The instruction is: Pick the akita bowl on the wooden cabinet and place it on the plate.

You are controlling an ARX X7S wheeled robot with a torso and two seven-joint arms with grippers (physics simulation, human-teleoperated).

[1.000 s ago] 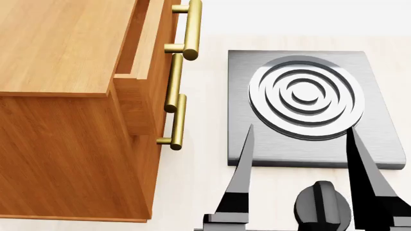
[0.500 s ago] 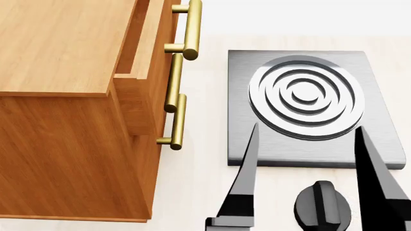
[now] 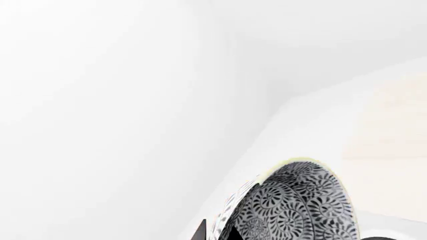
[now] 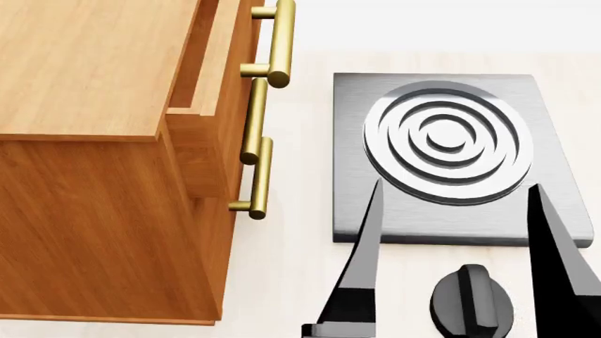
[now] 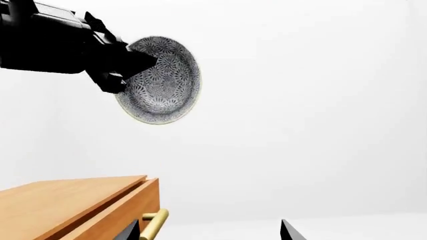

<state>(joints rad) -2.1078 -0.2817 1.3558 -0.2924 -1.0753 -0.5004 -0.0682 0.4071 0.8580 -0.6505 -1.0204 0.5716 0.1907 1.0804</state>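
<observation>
High above the wooden cabinet (image 5: 73, 202), my left gripper (image 5: 137, 67) had its fingers pinched on the rim of the akita bowl (image 5: 163, 82), which hung tipped on edge in mid-air. My right gripper (image 4: 451, 239) stood spread wide and empty, with the stove plate (image 4: 451, 155) just beyond its tips. No plate showed anywhere; I judged that thin rim pinch could slip while I searched.

head view looks steeply down; both wrist views share the akita bowl (image 5: 163, 80), left closest.
</observation>
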